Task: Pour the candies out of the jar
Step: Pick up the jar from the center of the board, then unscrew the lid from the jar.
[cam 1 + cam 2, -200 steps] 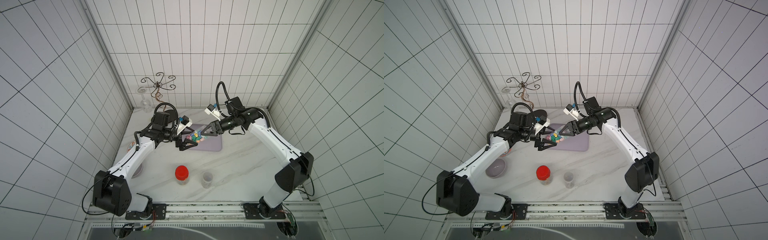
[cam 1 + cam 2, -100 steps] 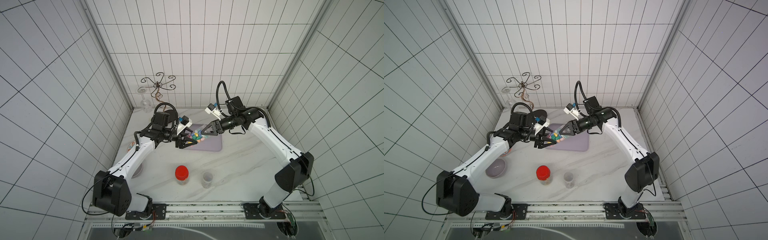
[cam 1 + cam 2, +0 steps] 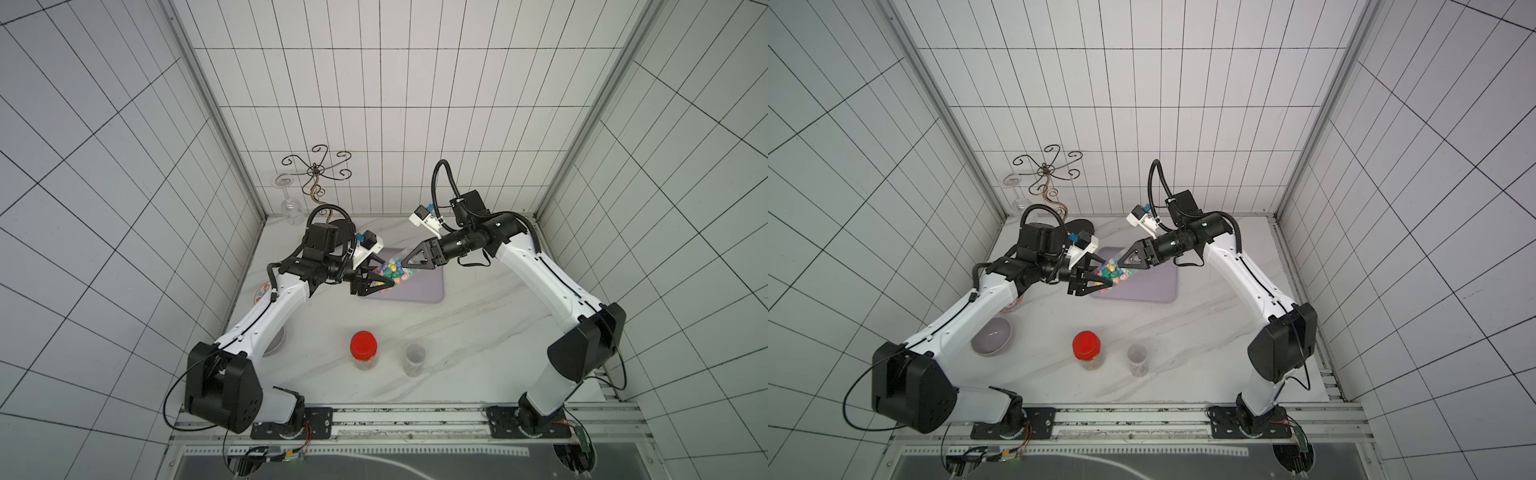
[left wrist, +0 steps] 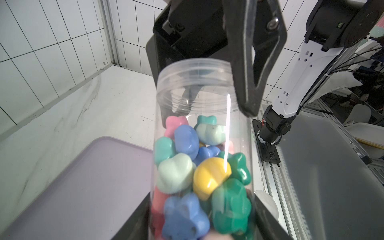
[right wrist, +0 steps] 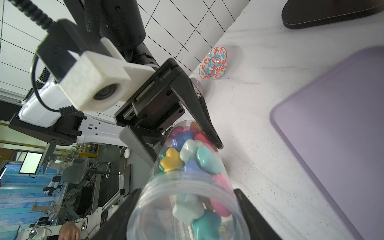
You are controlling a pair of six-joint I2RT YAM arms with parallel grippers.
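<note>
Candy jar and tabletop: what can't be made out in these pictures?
- Base of the jar: left wrist view, cut off by the frame edge.
- Contents of the red-lidded jar and the small clear container: too small in both top views.
- The patterned bowl: in a top view, mostly hidden behind the left arm.

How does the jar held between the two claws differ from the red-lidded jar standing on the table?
The held jar lies tilted in the air above the purple tray, gripped by the left claw and right claw; the red-lidded jar stands upright on the table, untouched. The held jar shows no lid; the red-lidded jar is capped. The held jar holds bright candies; the red-lidded jar's contents are unclear. Both have clear walls.
</note>
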